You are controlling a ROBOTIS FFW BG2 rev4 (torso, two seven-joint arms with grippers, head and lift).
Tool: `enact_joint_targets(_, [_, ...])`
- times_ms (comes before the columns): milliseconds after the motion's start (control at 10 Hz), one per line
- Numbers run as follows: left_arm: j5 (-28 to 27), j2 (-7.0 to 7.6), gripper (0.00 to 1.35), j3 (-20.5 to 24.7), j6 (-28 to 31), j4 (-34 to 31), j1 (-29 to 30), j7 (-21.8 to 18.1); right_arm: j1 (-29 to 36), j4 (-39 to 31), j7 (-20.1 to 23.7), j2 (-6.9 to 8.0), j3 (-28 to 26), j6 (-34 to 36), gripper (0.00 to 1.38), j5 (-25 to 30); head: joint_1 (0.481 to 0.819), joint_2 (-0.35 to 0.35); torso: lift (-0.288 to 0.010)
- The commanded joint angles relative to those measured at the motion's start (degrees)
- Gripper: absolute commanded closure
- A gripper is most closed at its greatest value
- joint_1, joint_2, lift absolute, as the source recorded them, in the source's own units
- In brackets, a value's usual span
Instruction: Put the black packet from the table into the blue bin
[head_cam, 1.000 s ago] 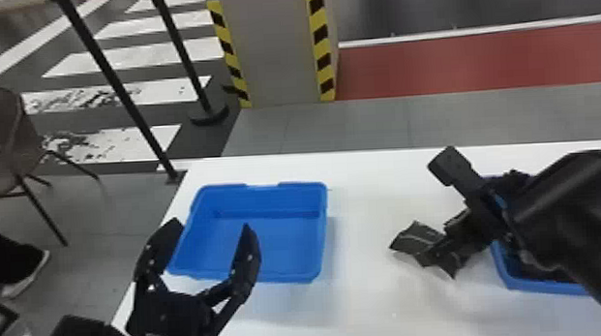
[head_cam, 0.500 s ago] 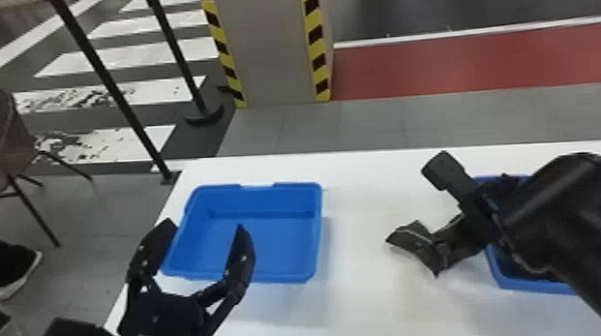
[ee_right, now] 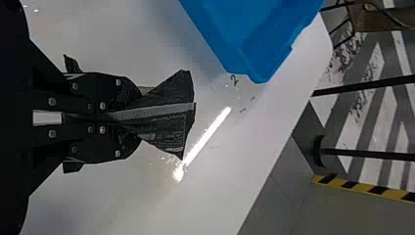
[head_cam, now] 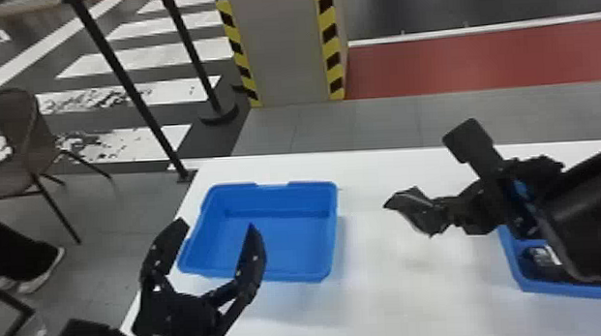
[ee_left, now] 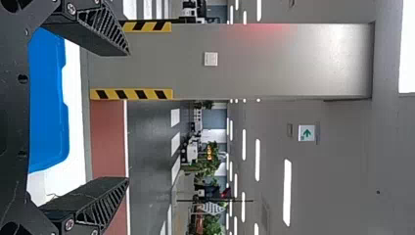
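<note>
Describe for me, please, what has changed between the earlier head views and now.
The right claw has risen, bringing the black packet up with it, higher over the table; it has not let go. The left claw stays open at the left blue bin, which is still empty.

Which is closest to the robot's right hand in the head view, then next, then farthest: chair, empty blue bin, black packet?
1. Black packet: held in the right gripper.
2. Empty blue bin: left on the table.
3. Chair: far left.
</note>
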Motion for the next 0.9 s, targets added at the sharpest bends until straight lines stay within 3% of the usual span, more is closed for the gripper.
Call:
enact_joint_targets(0, [0.11, 0.0, 0.11, 0.04, -0.21, 0.0, 0.16, -0.01, 8.29, -12.17, -2.99, 0.07, -8.49, -0.77, 1.11, 1.78, 0.695, 0.258, -0.11])
enact_joint_targets(300, [0.11, -0.09, 0.11, 0.27, -0.78, 0.0, 0.44, -0.01, 16.31, -18.63, -6.33, 0.6, -20.94, 1.34, 1.11, 7.83, 0.695, 0.154, -0.11])
enact_joint_targets(500, [0.11, -0.09, 0.11, 0.27, -1.06, 0.0, 0.44, -0.01, 16.31, -18.21, -6.86, 0.51, -22.31, 2.19, 1.11, 9.78, 0.695, 0.061, -0.11])
enact_joint_targets(600, [0.11, -0.09, 0.11, 0.27, -1.06, 0.0, 0.44, -0.01, 16.45, -17.93, -7.21, 0.51, -22.31, 3.03, 1.11, 10.0, 0.695, 0.048, -0.11])
enact_joint_targets(700, [0.0, -0.18, 0.11, 0.27, -1.2, 0.0, 0.44, -0.01, 16.59, -17.93, -7.56, 0.6, -22.31, 3.73, 0.84, 9.89, 0.695, 0.033, -0.11])
enact_joint_targets(800, [0.0, -0.18, 0.11, 0.39, -1.2, 0.0, 0.44, -0.01, 16.87, -18.35, -7.65, 0.6, -22.43, 3.73, 0.43, 9.89, 0.695, 0.028, -0.11])
